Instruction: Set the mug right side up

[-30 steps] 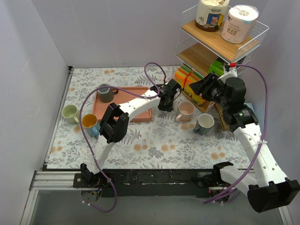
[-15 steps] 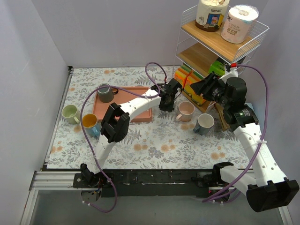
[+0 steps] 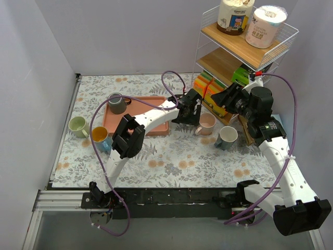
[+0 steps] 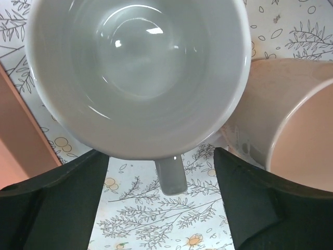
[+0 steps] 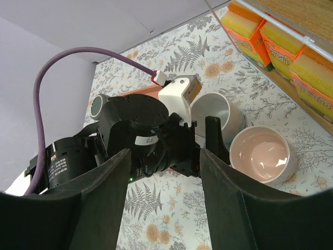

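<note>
The white mug [image 4: 138, 73] stands upright on the floral tablecloth, its mouth facing the left wrist camera. Its handle [image 4: 171, 174] points down between the fingers [image 4: 57, 200] of my left gripper [image 4: 162, 172], which is open and clear of the handle on both sides. In the right wrist view the mug [image 5: 216, 112] sits just behind the left gripper [image 5: 208, 138], next to a pink mug [image 5: 263, 153]. From above, the left gripper [image 3: 189, 112] covers most of the white mug. My right gripper [image 5: 164, 156] hovers open and empty near the shelf rack, seen from above as right gripper [image 3: 227, 97].
A pink mug [image 3: 206, 123] and a grey-blue mug [image 3: 227, 137] stand right of the left gripper. An orange tray [image 3: 156, 127] holds a dark grey mug [image 3: 117, 103]. A green mug [image 3: 78, 126] and a yellow-lined mug [image 3: 99, 136] stand at the left. A wire shelf rack [image 3: 237, 49] with coloured boxes rises at back right.
My left gripper has gone from shut to open, letting go of the white mug's handle. The right arm has barely moved.
</note>
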`<control>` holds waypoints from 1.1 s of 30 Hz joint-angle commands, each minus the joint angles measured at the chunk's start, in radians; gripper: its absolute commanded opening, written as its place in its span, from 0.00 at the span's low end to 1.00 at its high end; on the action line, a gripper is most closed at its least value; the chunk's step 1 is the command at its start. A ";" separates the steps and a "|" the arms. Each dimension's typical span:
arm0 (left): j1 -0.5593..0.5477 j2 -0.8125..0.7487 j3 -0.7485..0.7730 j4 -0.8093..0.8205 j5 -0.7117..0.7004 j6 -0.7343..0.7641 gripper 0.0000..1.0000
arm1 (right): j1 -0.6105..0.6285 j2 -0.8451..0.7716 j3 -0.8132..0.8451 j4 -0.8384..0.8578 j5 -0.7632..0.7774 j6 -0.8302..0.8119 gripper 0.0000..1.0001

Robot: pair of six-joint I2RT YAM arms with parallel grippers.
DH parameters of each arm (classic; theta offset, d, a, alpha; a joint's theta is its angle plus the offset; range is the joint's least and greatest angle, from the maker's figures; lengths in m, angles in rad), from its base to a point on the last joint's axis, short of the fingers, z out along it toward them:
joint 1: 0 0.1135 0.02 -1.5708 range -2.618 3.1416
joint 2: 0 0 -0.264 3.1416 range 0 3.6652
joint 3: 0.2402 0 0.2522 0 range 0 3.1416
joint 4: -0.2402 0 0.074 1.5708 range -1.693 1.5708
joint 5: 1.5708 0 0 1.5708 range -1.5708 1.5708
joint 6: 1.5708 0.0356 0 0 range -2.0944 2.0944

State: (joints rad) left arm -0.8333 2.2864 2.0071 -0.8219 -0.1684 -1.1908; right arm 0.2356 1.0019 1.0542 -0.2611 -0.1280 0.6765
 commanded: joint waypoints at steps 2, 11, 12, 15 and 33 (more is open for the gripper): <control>-0.004 -0.082 -0.008 0.010 -0.022 0.003 0.90 | -0.007 -0.017 0.003 0.039 -0.015 0.001 0.63; 0.071 -0.309 -0.031 0.027 -0.089 -0.059 0.98 | -0.009 -0.023 -0.006 0.046 -0.021 0.009 0.63; 0.091 -0.329 -0.042 0.027 -0.088 -0.082 0.98 | -0.009 -0.026 -0.006 0.045 -0.021 0.009 0.63; 0.184 -0.398 -0.096 0.032 -0.082 -0.164 0.98 | -0.012 -0.031 -0.014 0.045 -0.021 0.009 0.64; 0.462 -0.142 0.159 -0.307 -0.378 -0.777 0.92 | -0.035 -0.072 -0.045 0.006 -0.032 0.001 0.64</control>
State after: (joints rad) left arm -0.4271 2.1189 2.0506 -0.9848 -0.4572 -1.7580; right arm 0.2073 0.9588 1.0157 -0.2642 -0.1455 0.6807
